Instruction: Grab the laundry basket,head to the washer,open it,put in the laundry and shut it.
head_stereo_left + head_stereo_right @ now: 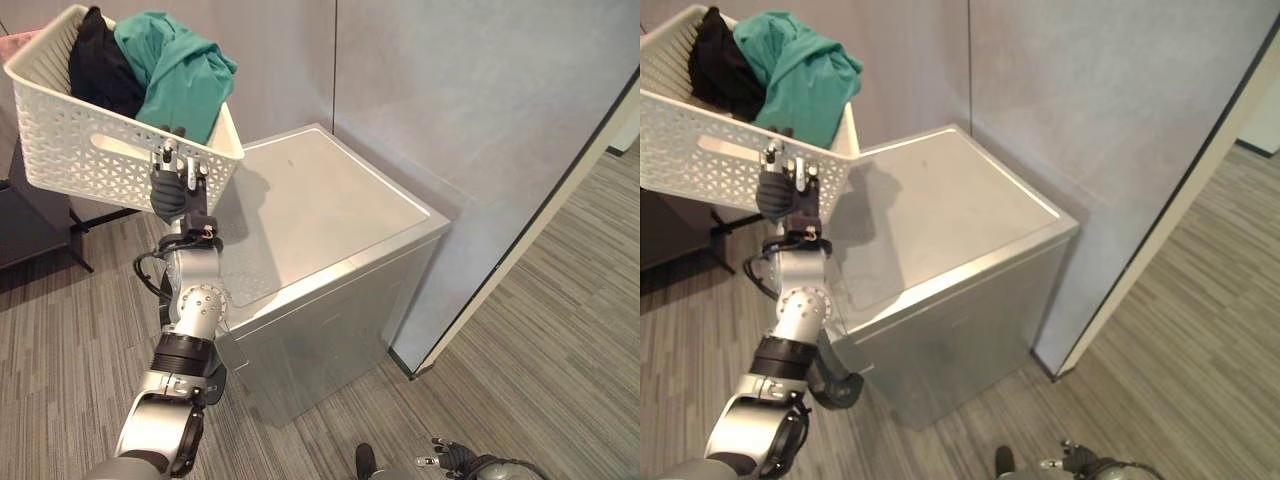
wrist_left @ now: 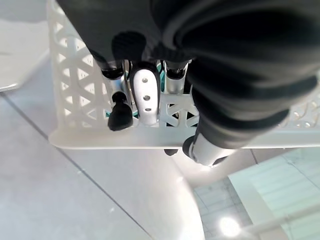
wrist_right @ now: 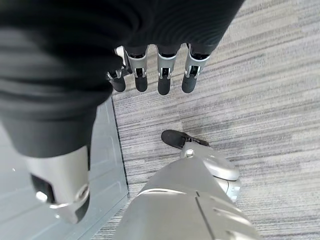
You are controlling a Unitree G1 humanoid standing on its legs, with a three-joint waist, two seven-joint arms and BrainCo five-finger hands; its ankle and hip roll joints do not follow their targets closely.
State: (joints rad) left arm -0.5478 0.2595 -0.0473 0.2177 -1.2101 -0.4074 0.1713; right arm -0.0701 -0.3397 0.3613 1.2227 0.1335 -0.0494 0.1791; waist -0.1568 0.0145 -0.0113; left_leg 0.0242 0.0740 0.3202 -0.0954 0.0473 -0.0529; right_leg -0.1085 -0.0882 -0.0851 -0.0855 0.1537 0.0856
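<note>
White laundry basket point(image 1: 90, 140) hangs from your left hand point(image 1: 172, 185), fingers hooked through its handle slot, above the washer's point(image 1: 330, 240) left rear corner. Your right hand point(image 3: 150, 75), fingers relaxed and empty, hangs low beside the washer's front.

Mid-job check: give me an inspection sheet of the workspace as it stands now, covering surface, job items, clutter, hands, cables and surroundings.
Surface: washer lid shut, its flat silver top bare.
Job's things: white laundry basket held up, tilted, above the washer's far-left corner; teal garment and black garment piled inside.
Clutter: nothing seen on the washer.
Hands: left hand curled through the basket's handle slot, gripping it; right hand hanging low over the floor, fingers relaxed, holding nothing.
Cables: nothing seen apart from the robot's own.
Surroundings: grey wall panels behind the washer, striped grey carpet, dark furniture to the left under the basket.
</note>
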